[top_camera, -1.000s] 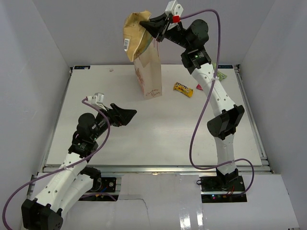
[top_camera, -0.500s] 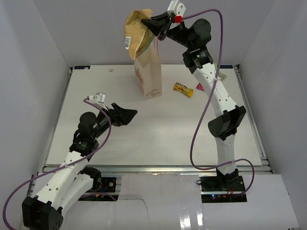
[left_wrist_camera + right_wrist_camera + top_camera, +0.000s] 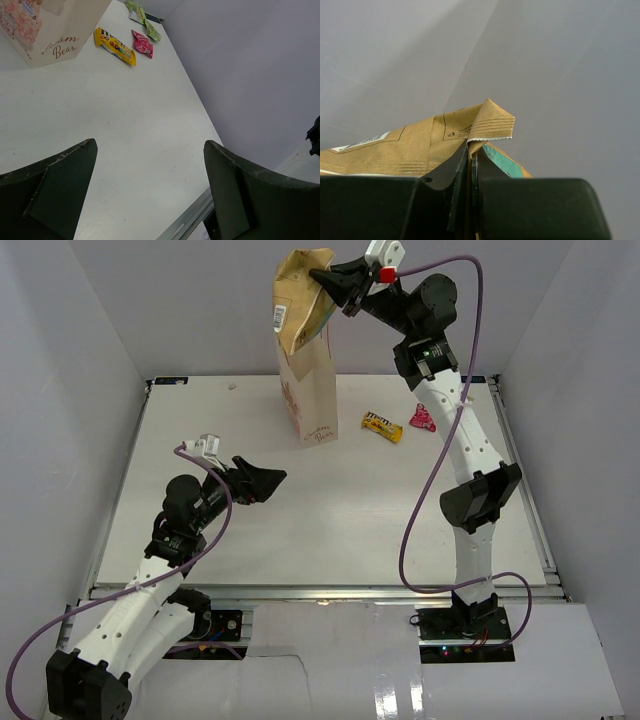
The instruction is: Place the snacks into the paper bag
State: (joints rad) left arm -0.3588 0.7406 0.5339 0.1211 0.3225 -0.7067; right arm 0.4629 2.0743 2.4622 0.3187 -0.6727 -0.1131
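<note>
Up high at the far side of the table (image 3: 300, 530), my right gripper (image 3: 322, 278) is clamped on the chip bag (image 3: 300, 305). The fingers are pressed flat together on its crimped top corner. From my right wrist I see that folded corner sticking up just past my fingertips (image 3: 462, 152), with the tan wrapper spreading away to the left and below them. The chip bag hangs from that grip over the paper bag (image 3: 312, 390), which stands upright on the table directly underneath. From above, the chip bag's lower end overlaps the paper bag's top edge. I cannot tell whether it has entered the mouth or only hangs in front of it.

My left gripper (image 3: 270, 478) is wide open and holds nothing. It is held well above the near left part of the table, well apart from the paper bag, with its fingers pointing toward the far right.

Between those fingers I see the small packets lying flat on the table beyond the paper bag's right side. The yellow packet (image 3: 115, 46) lies near the paper bag's base, and the pink packet (image 3: 142, 44) lies just beside the yellow one. The green packets (image 3: 145, 22) lie farther back, near the table's far edge.
</note>
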